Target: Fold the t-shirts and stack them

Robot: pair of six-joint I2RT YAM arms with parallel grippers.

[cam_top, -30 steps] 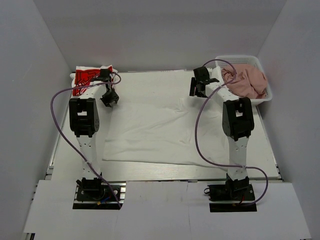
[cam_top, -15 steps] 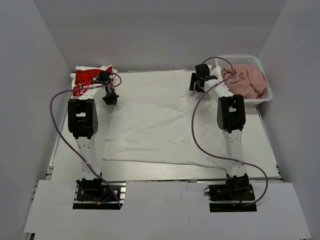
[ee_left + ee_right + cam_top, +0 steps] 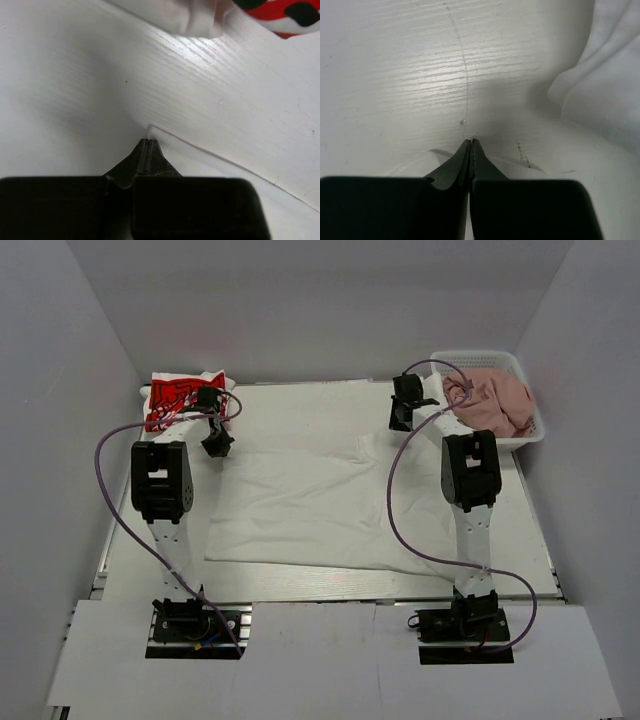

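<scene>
The left gripper (image 3: pixel 146 141) is pinching a left-side corner of the large white t-shirt (image 3: pixel 300 500), jaws pressed tight together, and the right gripper (image 3: pixel 470 141) is nipping the same shirt's far right edge, jaws likewise closed on cloth. That shirt is lying spread flat on the table (image 3: pixel 130 540). Just off its far left corner the red-print t-shirt (image 3: pixel 175 400) is sitting folded, while beyond its far right corner the dusty-pink t-shirt (image 3: pixel 495 400) is lying heaped in the white mesh basket (image 3: pixel 480 356).

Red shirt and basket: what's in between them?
The top view shows the white shirt spread there, the left hand and right hand pinching its far edge.
</scene>
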